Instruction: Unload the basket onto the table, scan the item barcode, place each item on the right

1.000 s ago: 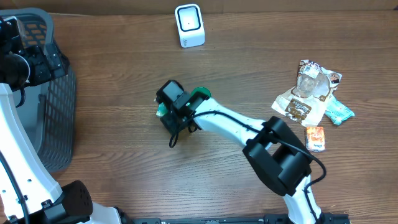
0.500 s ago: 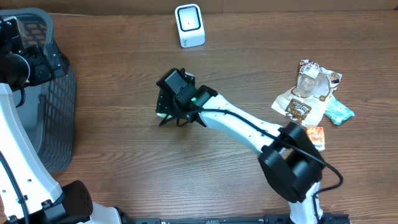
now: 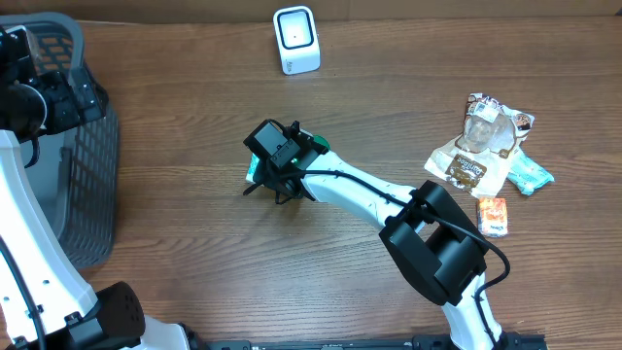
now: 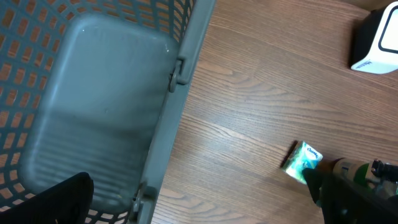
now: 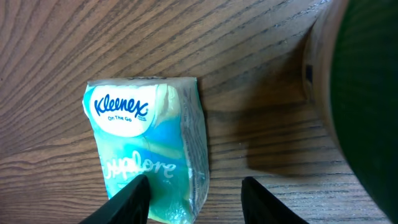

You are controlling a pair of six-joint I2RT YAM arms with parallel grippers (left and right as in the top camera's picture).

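Basket of grey plastic mesh [image 3: 92, 194] at the left edge of the wooden table [image 3: 194, 262], with the left tool [image 3: 44, 97] spread wide above it, holding nothing. Near the table's middle, a teal Kleenex tissue pack [image 5: 146, 155] lies flat. The right tool [image 5: 199, 199] hangs over it, fingers [image 5: 134, 199] apart, pinching nothing. White box-shaped scanner [image 3: 295, 39] at the far edge; crumpled snack packets [image 3: 481, 146] near the right edge.

Parted claw [image 5: 196, 200] hovers over Kleenex pack [image 5: 146, 140] on wooden table [image 5: 249, 68].
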